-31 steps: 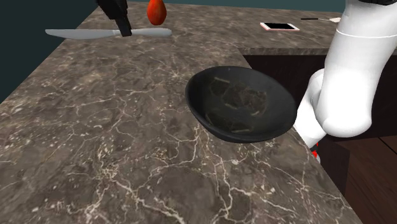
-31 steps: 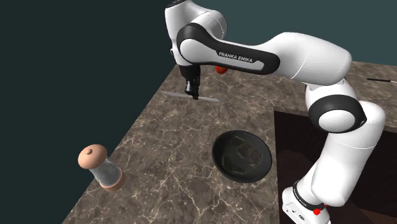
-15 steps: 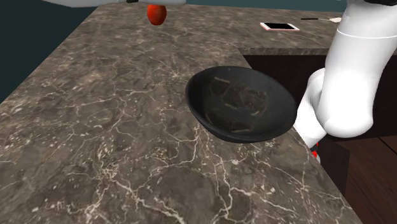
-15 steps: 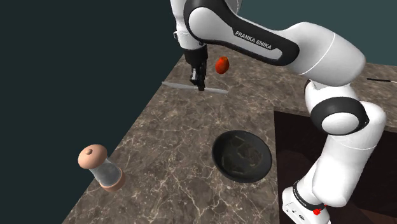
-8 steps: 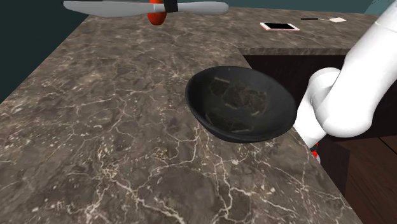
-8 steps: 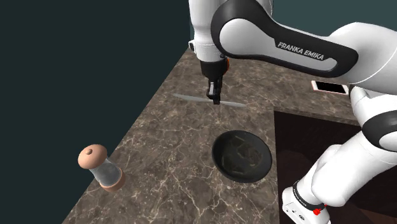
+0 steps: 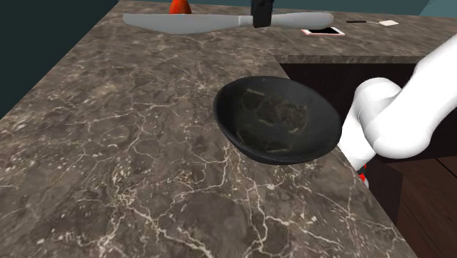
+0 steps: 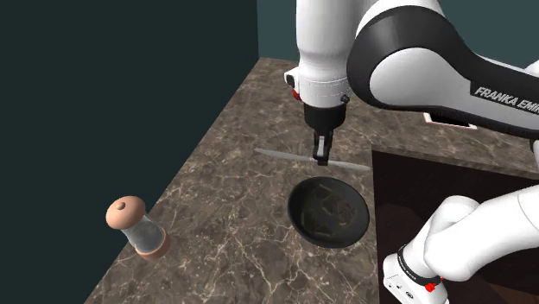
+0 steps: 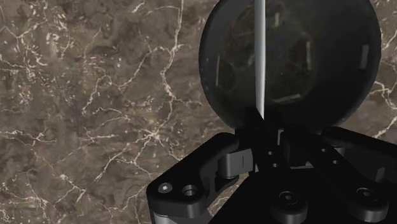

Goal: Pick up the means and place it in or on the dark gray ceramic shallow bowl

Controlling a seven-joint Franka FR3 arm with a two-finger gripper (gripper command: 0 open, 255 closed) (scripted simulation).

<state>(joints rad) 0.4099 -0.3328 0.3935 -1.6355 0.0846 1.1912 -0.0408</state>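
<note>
A long flat grey knife (image 7: 190, 23) hangs level in the air above the far part of the marble counter, my gripper (image 7: 261, 16) shut on its middle. In the second exterior view the knife (image 8: 281, 155) is just beyond the far rim of the dark grey shallow bowl (image 8: 300, 218), held by the gripper (image 8: 321, 159). From the wrist, the blade (image 9: 259, 57) runs out from between the fingers, edge-on, across the bowl (image 9: 331, 38) below. The bowl (image 7: 249, 143) stands near the counter's edge by the recess.
A red fruit (image 7: 179, 6) lies at the counter's far end, a phone (image 7: 322, 31) beyond the dark brown recess (image 7: 329, 73). A wooden-topped grinder (image 8: 134, 226) stands at the near left of the second exterior view. A black area borders the counter's left edge.
The arm has carried the knife toward the bowl, rightward in both exterior views. The bowl has not moved.
</note>
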